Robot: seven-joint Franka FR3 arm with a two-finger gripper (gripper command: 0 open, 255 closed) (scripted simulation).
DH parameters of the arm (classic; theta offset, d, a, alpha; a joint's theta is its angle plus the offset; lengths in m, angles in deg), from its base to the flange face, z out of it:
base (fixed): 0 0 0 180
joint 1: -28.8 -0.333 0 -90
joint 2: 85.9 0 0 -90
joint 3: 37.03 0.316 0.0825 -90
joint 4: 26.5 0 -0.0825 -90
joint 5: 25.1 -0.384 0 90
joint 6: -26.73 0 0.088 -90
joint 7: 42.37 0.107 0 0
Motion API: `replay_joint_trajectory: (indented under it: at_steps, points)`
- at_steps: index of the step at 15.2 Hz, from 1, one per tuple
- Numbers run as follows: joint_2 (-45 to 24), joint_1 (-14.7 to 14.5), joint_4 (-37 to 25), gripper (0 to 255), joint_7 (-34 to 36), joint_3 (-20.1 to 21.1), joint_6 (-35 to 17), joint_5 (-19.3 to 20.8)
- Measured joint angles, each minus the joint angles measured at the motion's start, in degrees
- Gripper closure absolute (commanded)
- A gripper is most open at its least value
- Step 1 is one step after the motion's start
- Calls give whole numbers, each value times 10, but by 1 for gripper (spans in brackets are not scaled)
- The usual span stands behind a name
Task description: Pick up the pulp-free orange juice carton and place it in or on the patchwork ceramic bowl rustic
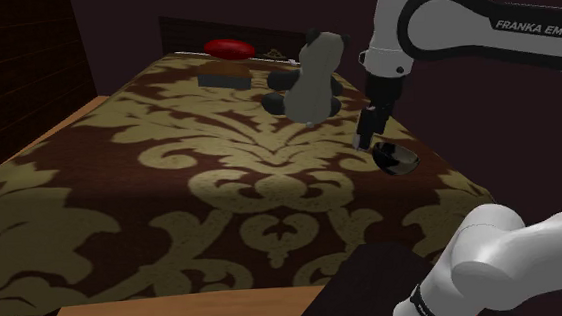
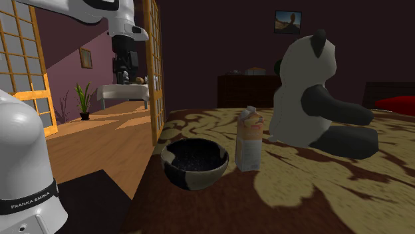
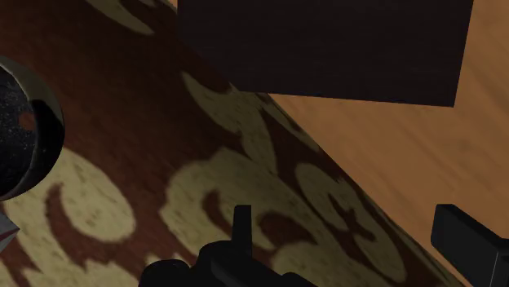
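The orange juice carton point(image 2: 250, 141) is standing upright on the patterned bedspread point(image 2: 346, 193), just beside the dark bowl point(image 2: 195, 163) (a panda plush point(image 2: 312, 93) is sitting behind it). The gripper point(image 3: 349, 224) is hovering near the bowl, its fingers spread wide and holding nothing.

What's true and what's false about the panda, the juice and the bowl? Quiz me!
1. The juice carton stands upright on the bed. True.
2. The juice carton is inside the bowl. False: it stands beside the bowl, on the bedspread.
3. The fingers are holding the juice carton. False: they are open, with nothing between them.
4. A panda toy sits on the bed near the juice carton. True.
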Motion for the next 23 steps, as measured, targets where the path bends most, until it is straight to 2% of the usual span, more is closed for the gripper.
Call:
replay_joint_trajectory:
  at_steps: [3,11,17,23]
  points:
    - [-11,9,-1,0,1,-10,-18,7]
    - [-86,60,-3,0,23,-63,-139,38]
    - [-159,95,-39,0,35,-108,-216,50]
    - [-236,124,-78,0,44,-155,-292,46]
